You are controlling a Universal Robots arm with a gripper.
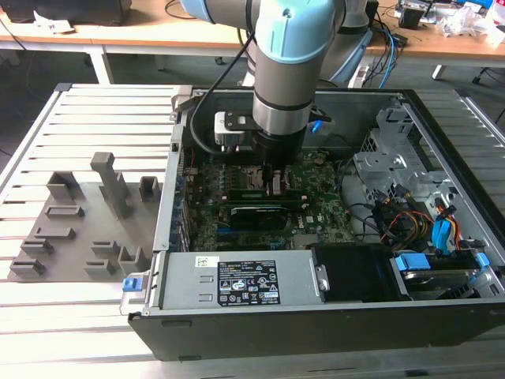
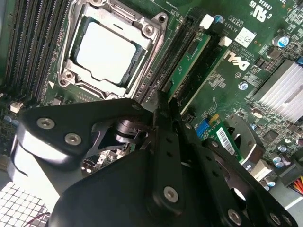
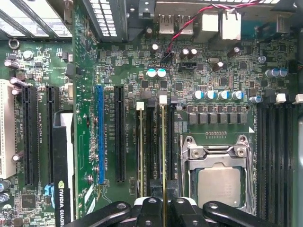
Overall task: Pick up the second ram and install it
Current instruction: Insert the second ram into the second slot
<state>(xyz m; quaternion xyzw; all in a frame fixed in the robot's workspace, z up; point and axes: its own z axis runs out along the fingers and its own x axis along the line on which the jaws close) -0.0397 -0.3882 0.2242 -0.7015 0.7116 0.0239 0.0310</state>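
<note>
My claw (image 3: 164, 208) pinches the second ram (image 3: 164, 156), standing edge-down in its slot beside the CPU socket (image 3: 218, 179). I think I should push straight down, gently, keeping it level.

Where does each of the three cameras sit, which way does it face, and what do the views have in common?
Exterior view: off the arm, above the bench, looking down into the open computer case; the arm reaches into it.
First wrist view: on the arm, looking down at the motherboard; the gripper sits over the second ram, which stands in its slot.
Second wrist view: near the wrist, looking obliquely past the gripper at the board.
Shared: both wrist views show the CPU socket and the gripper.
</note>
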